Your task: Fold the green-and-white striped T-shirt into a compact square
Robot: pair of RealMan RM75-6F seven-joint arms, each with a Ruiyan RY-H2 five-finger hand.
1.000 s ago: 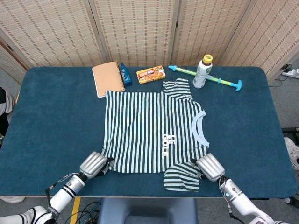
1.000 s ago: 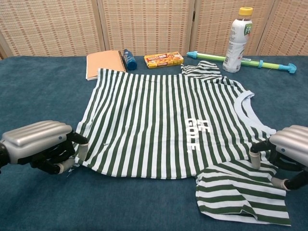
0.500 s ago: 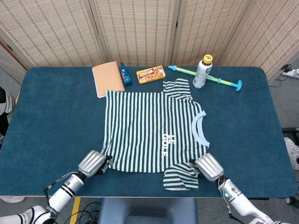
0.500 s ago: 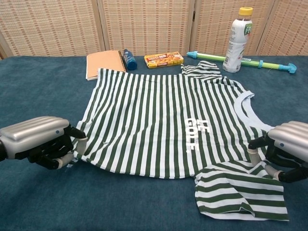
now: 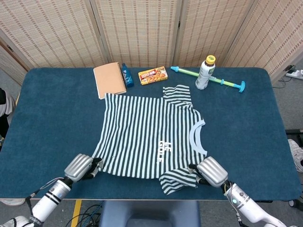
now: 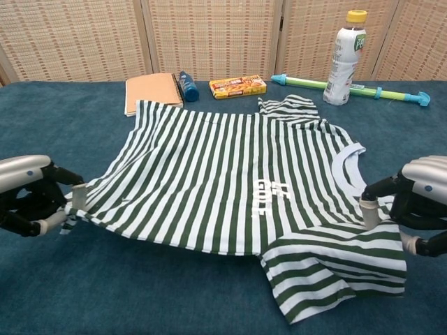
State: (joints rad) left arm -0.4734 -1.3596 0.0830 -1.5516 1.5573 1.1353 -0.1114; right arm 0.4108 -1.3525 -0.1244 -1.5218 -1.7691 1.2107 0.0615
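the green-and-white striped cotton t-shirt [image 5: 149,137] lies spread face-up in the middle of the blue carpeted desk [image 5: 47,113], collar toward 3 o'clock and hem toward 9 o'clock. the left robot hand [image 6: 31,202] pinches the hem corner at 7 o'clock of the shirt, lifting it slightly. the right robot hand [image 6: 419,206] grips the near sleeve at 5 o'clock. along the desk's 12 o'clock edge sit a tan spiral notebook [image 5: 109,79], a small blue tube [image 5: 127,74] just beside it, a yellow snack box [image 5: 152,75], a white plastic bottle with yellow cap [image 5: 205,72], and a green-and-blue water squirter [image 5: 222,81] behind the bottle.
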